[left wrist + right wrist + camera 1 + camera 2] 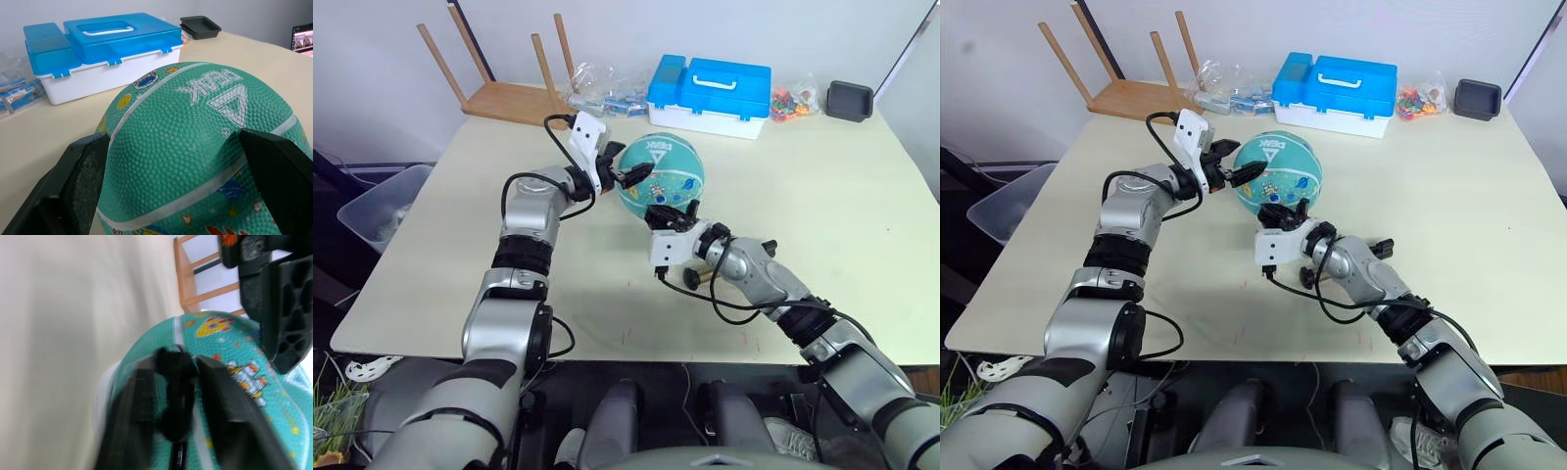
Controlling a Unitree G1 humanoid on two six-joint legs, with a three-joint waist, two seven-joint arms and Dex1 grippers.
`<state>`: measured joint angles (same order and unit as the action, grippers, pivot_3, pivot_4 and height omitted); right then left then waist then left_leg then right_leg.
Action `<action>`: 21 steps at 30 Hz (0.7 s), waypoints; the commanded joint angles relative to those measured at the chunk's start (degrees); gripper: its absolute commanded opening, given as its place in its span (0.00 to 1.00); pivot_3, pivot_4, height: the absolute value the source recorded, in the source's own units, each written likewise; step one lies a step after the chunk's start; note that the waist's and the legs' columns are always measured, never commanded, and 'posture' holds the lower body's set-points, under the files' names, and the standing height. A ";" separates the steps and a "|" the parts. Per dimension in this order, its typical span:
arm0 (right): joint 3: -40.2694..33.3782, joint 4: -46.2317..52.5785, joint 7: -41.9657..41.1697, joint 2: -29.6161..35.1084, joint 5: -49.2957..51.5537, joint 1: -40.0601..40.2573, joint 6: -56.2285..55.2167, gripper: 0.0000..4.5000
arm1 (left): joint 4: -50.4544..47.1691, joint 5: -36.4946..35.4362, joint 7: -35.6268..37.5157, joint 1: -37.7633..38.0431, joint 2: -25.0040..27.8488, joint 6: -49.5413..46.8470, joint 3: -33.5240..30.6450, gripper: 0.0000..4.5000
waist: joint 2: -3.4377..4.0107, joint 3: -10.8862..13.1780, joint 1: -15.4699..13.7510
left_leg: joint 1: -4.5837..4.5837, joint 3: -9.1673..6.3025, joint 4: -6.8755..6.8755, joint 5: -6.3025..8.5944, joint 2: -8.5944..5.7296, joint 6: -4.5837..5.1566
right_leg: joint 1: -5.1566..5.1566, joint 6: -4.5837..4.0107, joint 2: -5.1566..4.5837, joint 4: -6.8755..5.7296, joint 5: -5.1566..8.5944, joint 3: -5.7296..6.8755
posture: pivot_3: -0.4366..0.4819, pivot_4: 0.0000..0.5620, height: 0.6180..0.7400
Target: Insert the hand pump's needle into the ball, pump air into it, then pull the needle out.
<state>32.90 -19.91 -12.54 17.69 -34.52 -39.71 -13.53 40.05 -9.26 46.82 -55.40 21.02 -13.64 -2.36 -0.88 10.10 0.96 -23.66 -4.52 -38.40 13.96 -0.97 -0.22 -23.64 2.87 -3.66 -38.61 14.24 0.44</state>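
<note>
Teal pebbled rubber ball (658, 176) sits mid-table on the cream tabletop (822, 215); it looks light, springy and prone to rolling, so bracing both flanks suits it. Left gripper (178, 169) spreads wide, its 2 fingers against either side. Right gripper (171, 396) pinches the black hose end of the gold-barrelled hand pump (701, 274) at the ball's near face. Head views show the barrel; the right wrist view shows the pinched fitting close up.

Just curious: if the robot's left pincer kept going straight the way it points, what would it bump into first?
The ball. The left pincer already has its open fingers straddling it, seemingly touching, so there is hardly any way to go.
</note>
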 commanded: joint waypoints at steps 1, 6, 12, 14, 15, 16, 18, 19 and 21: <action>-1.94 -0.59 1.50 -0.05 -0.49 -1.25 -1.31 0.07 | -1.77 -0.36 0.10 0.35 -0.21 -0.57 0.29 0.99 | 0.00 0.00 -0.01 | 0.00 0.00 0.00 0.00 0.00 0.00 | 0.00 0.00 0.00 -0.01 0.00 0.00 | 0.48 0.27 1.00; -2.95 1.02 1.31 0.22 -0.55 -1.55 -2.15 0.07 | -4.90 -2.05 1.71 1.08 0.41 -1.00 -0.64 0.99 | 0.00 0.00 0.07 | 0.00 0.02 0.00 0.00 0.00 0.00 | -0.01 0.00 0.00 -0.02 0.00 -0.03 | 0.48 0.27 1.00; -5.76 6.83 -1.73 1.08 1.28 -2.25 -1.51 0.07 | -7.49 -4.97 3.68 0.50 2.47 -1.14 -2.79 0.99 | 0.00 0.01 0.37 | -0.06 0.07 0.00 0.00 0.01 0.00 | -0.13 0.00 0.00 -0.08 0.00 -0.09 | 0.48 0.27 1.00; -6.95 8.99 -3.54 1.02 2.32 -2.50 -0.67 0.07 | -7.60 -5.07 4.68 0.19 2.96 -1.13 -2.54 0.99 | 0.00 0.01 0.75 | -0.05 0.08 0.01 0.00 0.01 0.00 | -0.15 0.00 0.00 -0.08 0.00 -0.10 | 0.48 0.27 1.00; -7.45 9.74 -4.21 0.90 2.72 -2.60 -0.27 0.07 | -7.48 -4.94 4.99 0.06 3.16 -0.92 -2.24 0.99 | 0.00 0.01 0.89 | -0.05 0.08 0.02 0.00 0.01 0.00 | -0.15 0.00 0.00 -0.08 0.00 -0.10 | 0.48 0.27 1.00; -7.85 10.16 -4.78 0.76 3.09 -2.72 0.13 0.07 | -7.07 -4.62 5.10 -0.15 3.25 -0.52 -1.91 0.99 | 0.00 0.01 1.02 | -0.05 0.08 0.02 0.00 0.01 0.00 | -0.15 -0.01 0.00 -0.09 0.00 -0.10 | 0.48 0.27 1.00; -8.43 9.90 -5.65 0.45 3.92 -2.77 0.61 0.07 | -4.87 -3.33 4.46 -1.01 2.98 0.42 -1.07 0.99 | 0.00 0.01 1.26 | -0.05 0.08 0.02 0.00 0.01 0.00 | -0.16 -0.01 0.01 -0.11 0.00 -0.10 | 0.48 0.27 1.00; -8.62 9.21 -6.06 0.30 4.34 -2.67 0.65 0.07 | -3.36 -2.31 3.98 -1.48 2.74 1.45 -0.46 0.99 | 0.00 0.01 1.27 | -0.06 0.08 0.02 0.00 0.01 0.00 | -0.17 -0.01 0.01 -0.12 0.00 -0.10 | 0.48 0.27 1.00; -8.75 7.52 -6.33 0.09 4.84 -2.36 0.39 0.07 | -0.25 -0.93 3.12 -2.41 1.76 3.65 0.39 0.99 | 0.00 0.01 1.28 | -0.05 0.09 0.02 0.00 0.01 0.00 | -0.17 -0.01 0.01 -0.13 0.00 -0.10 | 0.48 0.27 1.00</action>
<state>26.05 -13.71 -19.17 18.20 -30.92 -40.35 -12.64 38.66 -11.01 50.67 -56.29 23.24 -12.46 -2.38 -0.88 10.11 2.24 -23.71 -4.42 -38.38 13.96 -0.96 -0.22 -23.81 2.86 -3.65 -38.74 14.25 0.34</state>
